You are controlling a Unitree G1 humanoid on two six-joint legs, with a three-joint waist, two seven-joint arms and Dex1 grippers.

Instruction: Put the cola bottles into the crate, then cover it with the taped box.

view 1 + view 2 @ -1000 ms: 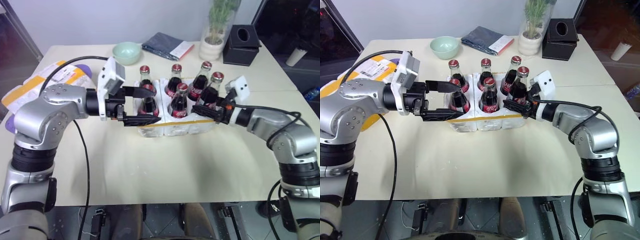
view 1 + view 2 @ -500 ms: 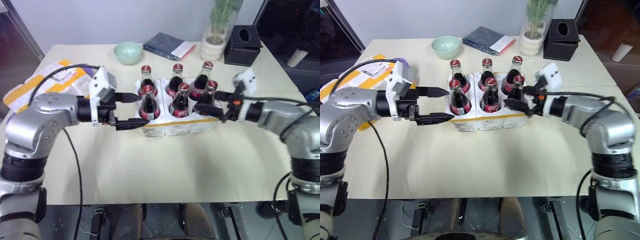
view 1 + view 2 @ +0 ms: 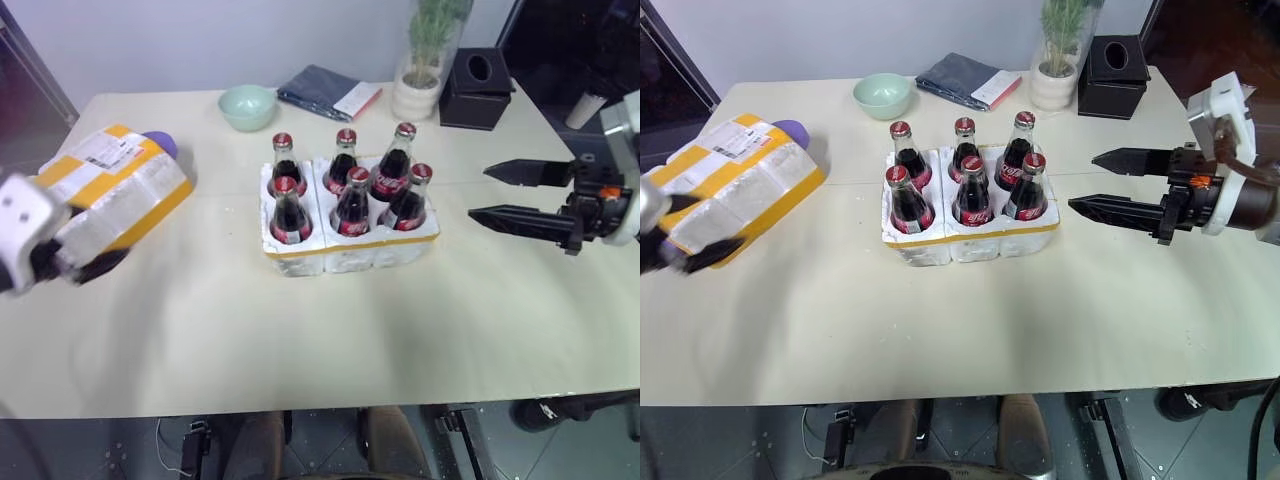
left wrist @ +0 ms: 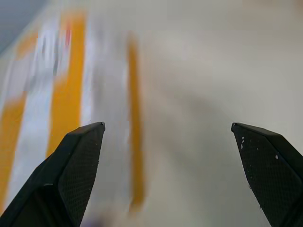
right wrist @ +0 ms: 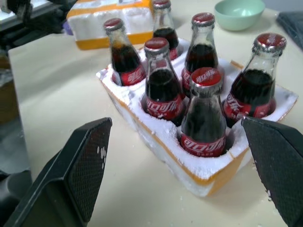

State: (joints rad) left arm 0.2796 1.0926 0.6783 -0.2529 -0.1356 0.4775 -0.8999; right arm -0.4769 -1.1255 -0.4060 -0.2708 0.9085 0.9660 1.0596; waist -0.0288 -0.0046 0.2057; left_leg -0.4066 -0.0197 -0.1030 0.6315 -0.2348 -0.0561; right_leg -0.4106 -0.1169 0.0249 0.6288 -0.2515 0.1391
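Green bowl, plant pot behind crate.

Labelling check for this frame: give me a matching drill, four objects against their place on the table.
Things:
1. six-well white foam crate
2. yellow-taped white foam box
3. mint green bowl
4. black tissue box

Places:
A. far right corner
B. table's left edge
C. table's middle, holding six bottles
D. far side, left of the folded blue cloth

Pairs: 1-C, 2-B, 3-D, 4-A
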